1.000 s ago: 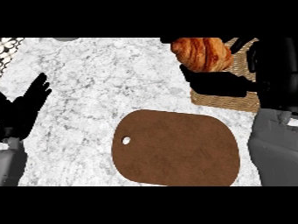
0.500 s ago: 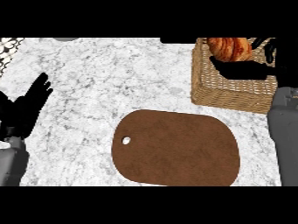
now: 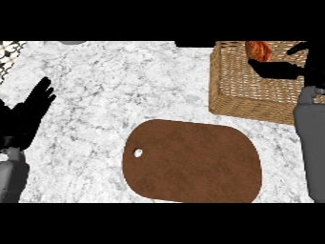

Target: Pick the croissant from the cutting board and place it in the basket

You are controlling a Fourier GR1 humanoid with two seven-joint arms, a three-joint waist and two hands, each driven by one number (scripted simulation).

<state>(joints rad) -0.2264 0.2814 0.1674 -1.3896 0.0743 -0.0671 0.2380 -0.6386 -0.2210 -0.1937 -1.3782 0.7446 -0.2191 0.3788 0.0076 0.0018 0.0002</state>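
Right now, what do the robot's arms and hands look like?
Both forearms are smooth grey tubes, each ending in a black hand with fingers and a thumb: the left hand at the view's left, the right hand at its right. No cables show; the left forearm has a dark marking.

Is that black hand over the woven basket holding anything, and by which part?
The right hand is at the lower end of the orange-brown croissant in the wicker basket; contact is unclear, and so is whether the hand is holding it. The left hand holds nothing.

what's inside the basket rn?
The croissant shows inside the basket, at its far end, beside the right hand. The hand and forearm cover the basket's right part, so whether the croissant rests on the bottom cannot be seen.
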